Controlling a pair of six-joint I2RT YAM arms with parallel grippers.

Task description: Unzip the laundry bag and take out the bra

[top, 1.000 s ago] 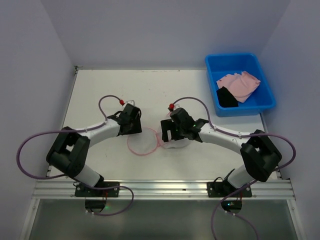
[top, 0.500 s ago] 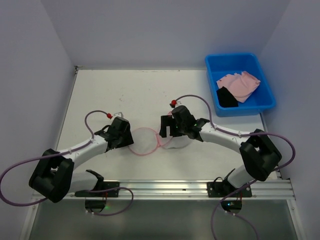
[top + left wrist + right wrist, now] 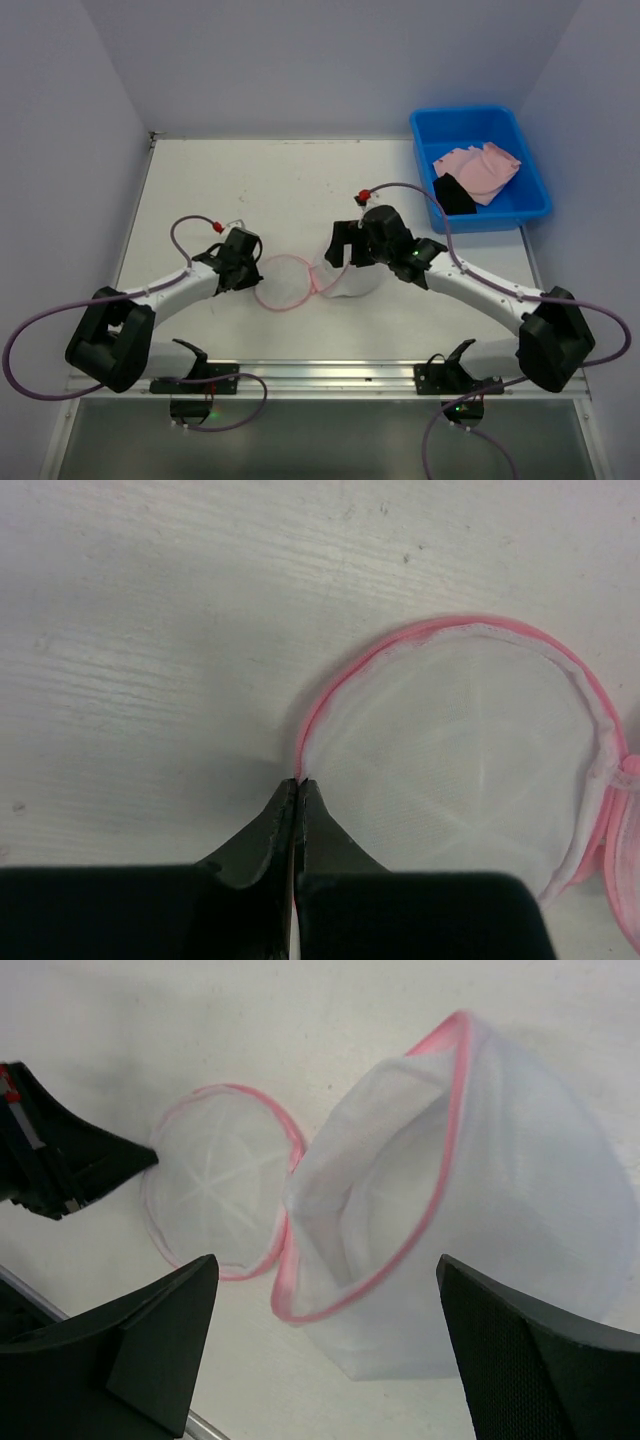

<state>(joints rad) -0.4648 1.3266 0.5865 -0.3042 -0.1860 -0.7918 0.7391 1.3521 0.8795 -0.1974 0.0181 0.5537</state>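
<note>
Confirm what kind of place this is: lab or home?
Probably a lab cell: left arm and right arm bolted to a rail at a white table, plain walls boxing it in, a mesh laundry bag and blue bin as props.

Laundry bag (image 3: pixel 347 285) central, left claw (image 3: pixel 298 786) at its left edge, right claw (image 3: pixel 325 1350) above, bra (image 3: pixel 485 168) in far-right bin (image 3: pixel 470 114)

Overhead and 2 close wrist views share the laundry bag (image 3: pixel 285 285).

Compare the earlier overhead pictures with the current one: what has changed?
The left gripper pulled back toward the near left and shut at the pink flap rim of the laundry bag. The right gripper, open, shifted slightly rearward. Bag, bra and blue bin stayed put.
</note>
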